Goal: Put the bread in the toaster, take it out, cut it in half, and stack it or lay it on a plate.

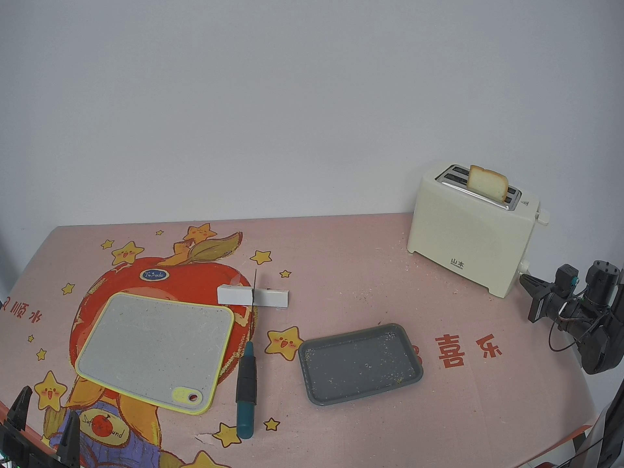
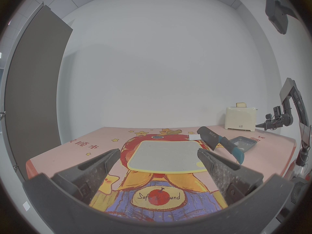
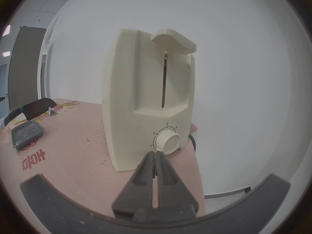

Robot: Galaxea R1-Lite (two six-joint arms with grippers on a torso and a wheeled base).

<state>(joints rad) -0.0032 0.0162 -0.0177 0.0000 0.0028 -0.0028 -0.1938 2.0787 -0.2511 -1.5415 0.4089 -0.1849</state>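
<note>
A slice of bread (image 1: 489, 182) (image 2: 240, 105) stands up out of the cream toaster (image 1: 478, 232) (image 3: 146, 98) at the table's back right. The toaster's lever (image 3: 174, 41) sits at the top of its slot. My right gripper (image 1: 525, 281) (image 3: 155, 155) is shut and holds nothing, its tips just short of the toaster's dial (image 3: 167, 141). My left gripper (image 1: 44, 417) (image 2: 158, 151) hangs open at the front left corner, short of the grey cutting board (image 1: 156, 349) (image 2: 165, 156). The teal-handled knife (image 1: 247, 388) (image 2: 221, 140) lies beside the board, blade propped on a white block (image 1: 253, 296).
A grey rectangular plate (image 1: 359, 363) (image 2: 243, 143) (image 3: 26, 134) dusted with crumbs lies mid-table, between the knife and the toaster. Crumbs are scattered over the pink tablecloth (image 1: 364, 274) near the toaster. A white wall runs behind the table.
</note>
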